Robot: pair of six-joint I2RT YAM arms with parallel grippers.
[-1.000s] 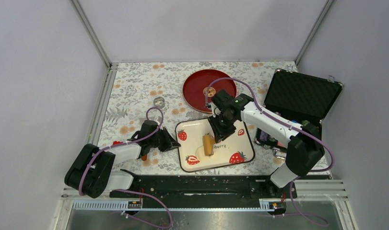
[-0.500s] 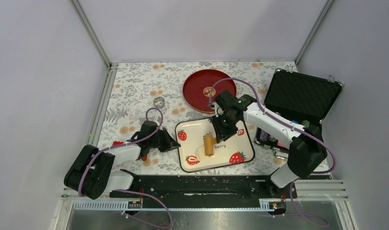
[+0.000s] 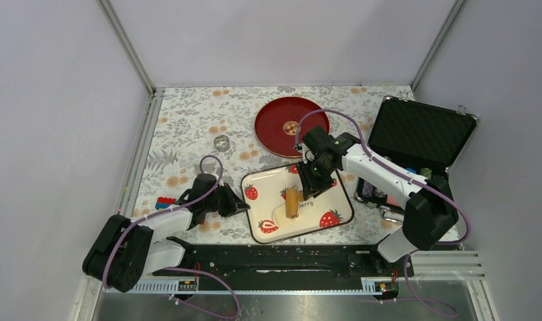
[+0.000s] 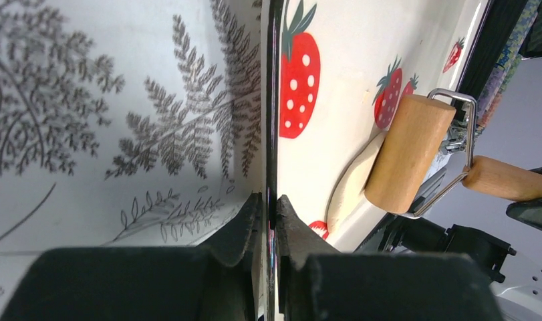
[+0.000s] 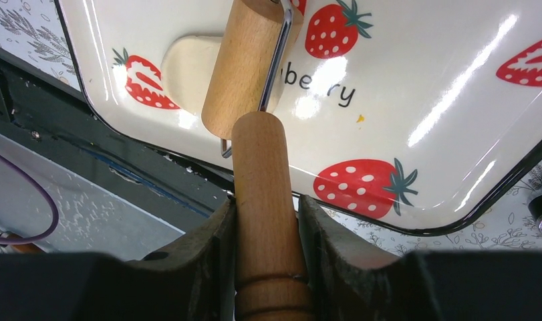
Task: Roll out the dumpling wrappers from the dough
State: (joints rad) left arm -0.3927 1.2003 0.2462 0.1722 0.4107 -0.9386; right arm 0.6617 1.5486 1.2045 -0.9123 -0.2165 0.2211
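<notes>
**Q:** How do your grippers stand?

**A:** Your left gripper pinches the tray by its rim. Your right gripper clamps the roller by its handle. The drum, just ahead of those fingers, rests on the dough.

**Q:** Progress?

**A:** Early, I judge. The dough is partly flattened and no dumpling wrappers are cut. The red plate beyond your right gripper bears none.

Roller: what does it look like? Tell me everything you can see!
The roller is a small tan wooden drum on a bent metal wire frame, with a round wooden handle. The right gripper clamps the handle. The drum lies on the strawberry tray, resting across the edge of the flattened cream dough.
</notes>
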